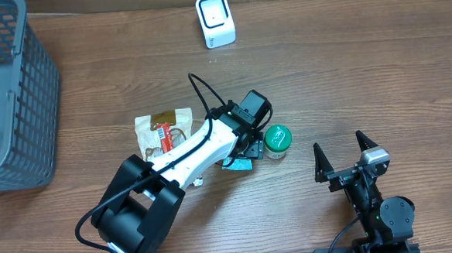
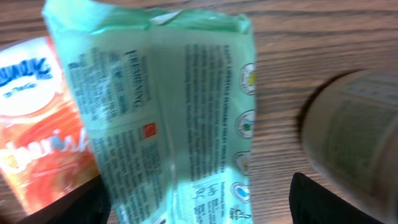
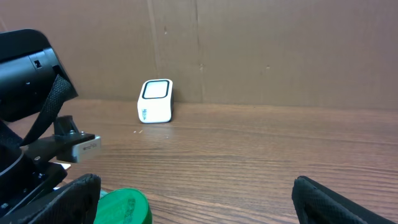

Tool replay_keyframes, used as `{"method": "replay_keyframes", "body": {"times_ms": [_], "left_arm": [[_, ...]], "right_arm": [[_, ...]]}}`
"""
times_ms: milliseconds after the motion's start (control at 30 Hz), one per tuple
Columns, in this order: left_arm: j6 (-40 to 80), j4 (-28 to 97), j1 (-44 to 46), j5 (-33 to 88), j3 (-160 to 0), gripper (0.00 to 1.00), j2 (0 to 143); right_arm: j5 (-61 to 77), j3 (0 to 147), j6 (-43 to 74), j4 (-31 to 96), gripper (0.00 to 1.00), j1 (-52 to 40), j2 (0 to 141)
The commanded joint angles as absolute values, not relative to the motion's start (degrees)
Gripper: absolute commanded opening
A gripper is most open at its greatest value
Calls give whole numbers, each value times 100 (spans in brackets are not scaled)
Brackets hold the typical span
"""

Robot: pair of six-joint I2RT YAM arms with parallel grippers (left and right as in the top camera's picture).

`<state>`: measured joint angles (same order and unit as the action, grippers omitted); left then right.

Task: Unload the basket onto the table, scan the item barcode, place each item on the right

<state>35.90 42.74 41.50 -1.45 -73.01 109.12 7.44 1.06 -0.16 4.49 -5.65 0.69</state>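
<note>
Green packet (image 2: pixel 180 112) lies near the surface's middle between our left end effector's (image 2: pixel 208 205) open jaws, the right end effector (image 1: pixel 339 144) also open, and we fear closing could snag the jar (image 2: pixel 354 130) just beside it, toppling it.

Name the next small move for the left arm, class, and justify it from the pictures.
Probably open the left gripper wider and lift it off the green packet. Its jaws stand open on either side of the packet, with bare wood showing at one side, so nothing is gripped now. The white scanner stands far off near the table's back edge.
</note>
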Motion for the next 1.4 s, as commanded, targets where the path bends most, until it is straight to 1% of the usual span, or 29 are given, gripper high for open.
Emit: {"method": "replay_keyframes", "body": {"times_ms": [0,33,100,133,233,400,700,900,1067,1200,1367], "left_arm": [[3369,4167,4165,154,-7389,80,10746],[3339,4176,4165,130,-7389,80,10746],[3339,4195,4150,108,-7389,82,10746],[3339,4200,4136,108,-7389,85,10746],[3339,4193,4123,106,-7395,87,10733],[3339,4246,4110,-113,-7505,86,10573],[3347,4519,3922,-786,-8025,88,9848],[3487,4543,3339,-1105,-8156,94,9450],[3468,4882,2705,-1330,-8154,100,9439],[3468,5229,2255,-1413,-8154,100,9439],[3470,5308,1896,-1391,-8154,100,9439]], "right_arm": [[718,45,1,419,100,-543,16],[718,45,1,419,100,-543,16],[718,45,1,419,100,-543,16],[718,45,1,419,100,-543,16],[718,45,1,419,100,-543,16],[718,45,1,419,100,-543,16],[718,45,1,419,100,-543,16],[718,45,1,419,100,-543,16],[718,45,1,419,100,-543,16],[718,45,1,416,100,-543,16],[718,45,1,419,100,-543,16]]}}
